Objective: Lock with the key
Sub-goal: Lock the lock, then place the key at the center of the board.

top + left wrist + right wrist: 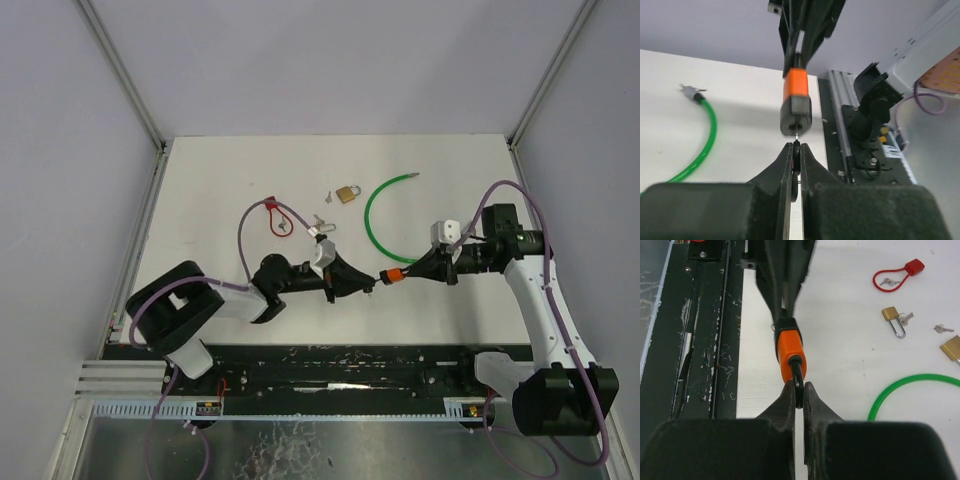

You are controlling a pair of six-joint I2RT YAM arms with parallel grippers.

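An orange padlock point(393, 275) hangs in the air between my two grippers, above the table's near middle. My right gripper point(410, 272) is shut on its black shackle point(798, 374); the orange body point(789, 347) points away from it in the right wrist view. My left gripper point(368, 284) is shut on a key point(797, 152) with a dark head. The key's thin blade meets the grey underside of the padlock point(796, 116) in the left wrist view. How deep the blade sits in the keyhole is hidden.
A green cable loop point(385, 215) lies behind the grippers. A brass padlock point(347, 193) and a loose key point(328, 196) lie farther back. A second brass padlock point(896, 321) and a red cable lock point(275, 215) lie at the back left. A black rail point(340, 365) runs along the near edge.
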